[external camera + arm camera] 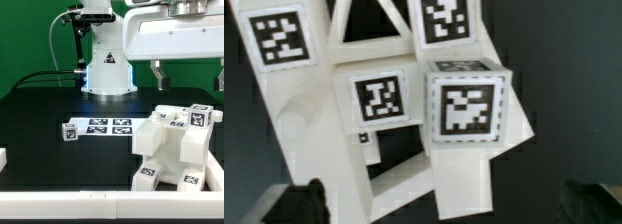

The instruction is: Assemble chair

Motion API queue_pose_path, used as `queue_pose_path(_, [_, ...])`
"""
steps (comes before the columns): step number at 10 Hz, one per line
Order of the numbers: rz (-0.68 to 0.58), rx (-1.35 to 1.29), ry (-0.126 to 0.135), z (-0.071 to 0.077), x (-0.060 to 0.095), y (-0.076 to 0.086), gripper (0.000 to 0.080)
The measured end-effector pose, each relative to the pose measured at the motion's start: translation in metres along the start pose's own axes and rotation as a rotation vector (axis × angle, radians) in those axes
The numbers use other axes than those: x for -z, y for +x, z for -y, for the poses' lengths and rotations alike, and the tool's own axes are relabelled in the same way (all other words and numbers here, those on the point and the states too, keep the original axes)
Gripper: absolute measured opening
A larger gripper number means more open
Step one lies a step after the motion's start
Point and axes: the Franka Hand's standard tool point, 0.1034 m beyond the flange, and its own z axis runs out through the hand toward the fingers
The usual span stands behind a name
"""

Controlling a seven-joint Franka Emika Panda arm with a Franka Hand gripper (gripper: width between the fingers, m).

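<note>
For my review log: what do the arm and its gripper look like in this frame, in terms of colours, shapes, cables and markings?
The arm is glossy white with rounded casings, pale joints and a blue glow at its base. Black cables trail from it across the black table. The gripper has a boxy white body and thin grey fingers. In the wrist view the fingertips look dark and blurred. No markings are legible.

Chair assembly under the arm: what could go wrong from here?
1. The pincer hangs open above the chair assembly, not gripping; a descent slightly off could knock the stacked white parts out of line.
2. The assembly sits near the table's front edge, so a push could slide it off.
3. A small tagged cube lies loose beside the marker board.
</note>
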Motion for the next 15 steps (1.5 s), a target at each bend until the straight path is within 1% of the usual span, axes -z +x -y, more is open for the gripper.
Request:
queue_pose_path(1, [0.000, 0.000, 0.000, 0.000, 0.000, 0.000, 0.0648])
queue_pose_path(2, [-0.006, 0.050, 0.003, -0.004, 0.000, 0.001, 0.0648])
queue_pose_path(3, [-0.012, 0.098, 0.019, -0.023, -0.001, 0.000, 0.0648])
queue_pose_path(5, [0.002, 0.169, 0.022, -0.070, 0.001, -0.007, 0.0648])
queue_pose_path(6, [0.005, 0.299, 0.020, -0.086, 0.003, -0.006, 0.0648])
queue_pose_path(7, [-0.002, 0.364, 0.018, -0.096, 0.006, 0.001, 0.0648])
queue_pose_path(9, [0.002, 0.441, 0.014, -0.093, 0.004, -0.002, 0.0648])
queue_pose_path(10, [0.002, 0.437, 0.014, -0.094, 0.004, -0.002, 0.0648])
queue_pose_path(11, [0.008, 0.451, 0.019, -0.098, 0.001, -0.003, 0.0648])
queue_pose_path(12, [0.019, 0.465, 0.025, -0.118, -0.008, -0.008, 0.0648])
queue_pose_path(14, [0.018, 0.510, -0.010, -0.179, -0.025, -0.033, 0.0648])
queue_pose_path(15, [0.028, 0.502, -0.015, -0.200, -0.031, -0.038, 0.0648])
